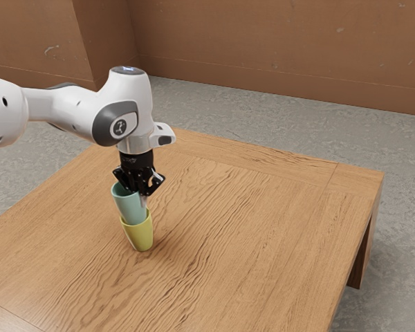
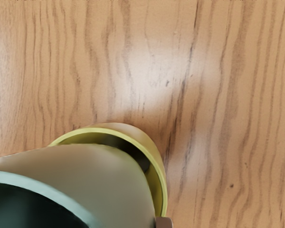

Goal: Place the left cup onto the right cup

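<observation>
A pale green cup (image 2: 76,180) sits tilted inside a yellow cup (image 2: 154,156), which stands on the wood-grained table (image 2: 218,71).

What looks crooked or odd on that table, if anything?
The teal cup sits inside the yellow-green cup, but askew: it leans toward the exterior view's left instead of nesting straight, right under the gripper. Nothing looks spilled or broken.

My claw (image 1: 142,188) black, arm (image 1: 62,111) white with grey; mint-green cup (image 1: 126,203), dark teal inside; yellow-green cup (image 1: 140,234); surface (image 1: 263,221) warm tan wood, wavy darker grain.
</observation>
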You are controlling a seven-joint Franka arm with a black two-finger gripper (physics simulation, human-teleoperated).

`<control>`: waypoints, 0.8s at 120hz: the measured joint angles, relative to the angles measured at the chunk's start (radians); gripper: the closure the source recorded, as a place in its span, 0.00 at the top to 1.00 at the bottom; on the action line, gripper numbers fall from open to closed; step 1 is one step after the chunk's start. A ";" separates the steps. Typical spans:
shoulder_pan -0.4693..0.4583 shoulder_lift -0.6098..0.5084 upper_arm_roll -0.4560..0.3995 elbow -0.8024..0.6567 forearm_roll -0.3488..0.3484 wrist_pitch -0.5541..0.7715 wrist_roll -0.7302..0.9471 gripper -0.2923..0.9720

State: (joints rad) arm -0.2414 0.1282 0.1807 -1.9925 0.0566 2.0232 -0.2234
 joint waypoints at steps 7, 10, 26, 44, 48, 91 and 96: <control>-0.001 0.001 0.000 0.000 0.000 0.003 -0.001 0.15; -0.001 0.001 0.000 0.000 0.000 0.004 -0.002 0.15; -0.005 0.004 0.000 -0.001 0.000 0.007 -0.006 0.15; -0.007 0.006 0.000 -0.001 0.000 0.013 -0.010 0.15; -0.007 0.007 0.001 -0.001 0.000 0.015 -0.011 0.15; -0.007 0.009 0.001 -0.018 0.001 0.031 -0.018 0.15; -0.007 0.009 0.001 -0.020 0.001 0.032 -0.018 0.15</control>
State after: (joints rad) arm -0.2481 0.1370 0.1818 -2.0123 0.0575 2.0554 -0.2417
